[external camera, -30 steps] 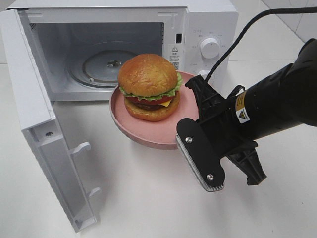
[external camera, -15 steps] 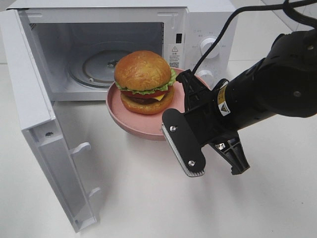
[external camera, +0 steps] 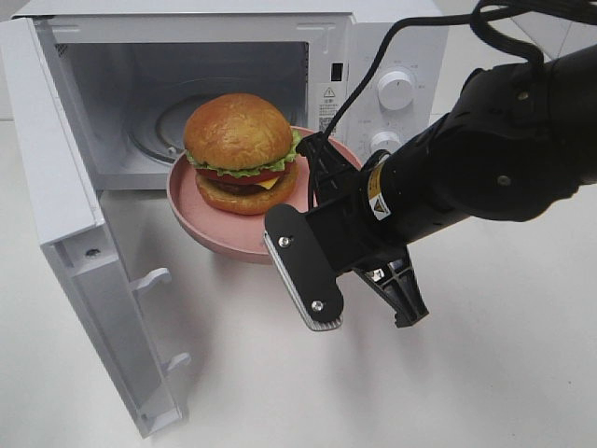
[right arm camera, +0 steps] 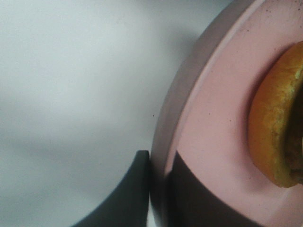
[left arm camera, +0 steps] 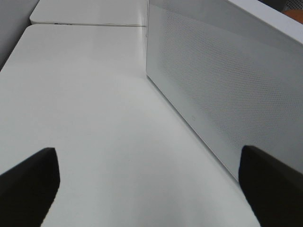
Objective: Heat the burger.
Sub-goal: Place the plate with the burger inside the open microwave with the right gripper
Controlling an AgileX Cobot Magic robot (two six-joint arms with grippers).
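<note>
Jaws of your right gripper (external camera: 315, 168) clamp the plate (external camera: 201, 219) rim, burger (external camera: 241, 149) above white bench (external camera: 280, 373) by open microwave (external camera: 392, 56); left gripper (left arm camera: 151, 189) gapes.

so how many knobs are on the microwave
2. The upper knob sits high on the microwave front; the lower knob is just below it, partly covered by the right arm. Any further down would be hidden.
</note>
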